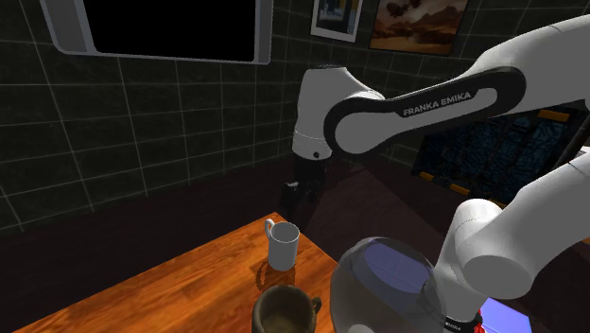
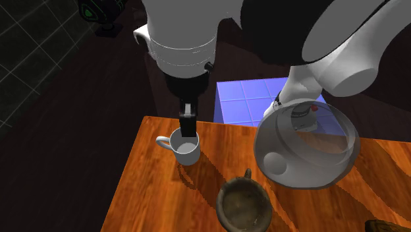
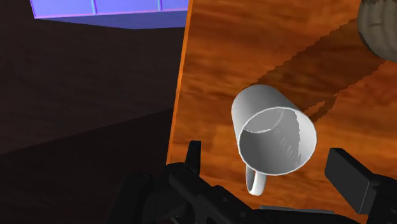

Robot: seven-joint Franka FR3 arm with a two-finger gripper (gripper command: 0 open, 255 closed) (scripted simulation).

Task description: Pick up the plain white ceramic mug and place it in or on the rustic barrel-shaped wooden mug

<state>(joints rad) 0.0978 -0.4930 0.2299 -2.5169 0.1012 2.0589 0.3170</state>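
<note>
White mug [image 2: 186,146] is stood upright, long axis vertical, mouth up, handle at 9 o'clock in the second exterior view. It is placed near the table [image 2: 151,191] corner, with edges close at 12 and 9 o'clock and the wooden mug [image 2: 245,204] apart at 5 o'clock. Gripper [image 3: 265,154] is held wide open over it, and the mug is framed between the fingers, untouched.

A white mug [image 1: 283,246] stands upright on the worktop [image 1: 142,293]. A brown barrel-shaped mug [image 1: 286,312] stands upright near it, at six o'clock in the shoulder view.

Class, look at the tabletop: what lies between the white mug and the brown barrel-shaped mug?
Nothing stands there. In the second exterior view, only bare wooden tabletop, crossed by a shadow, separates the white mug from the brown mug.
</note>
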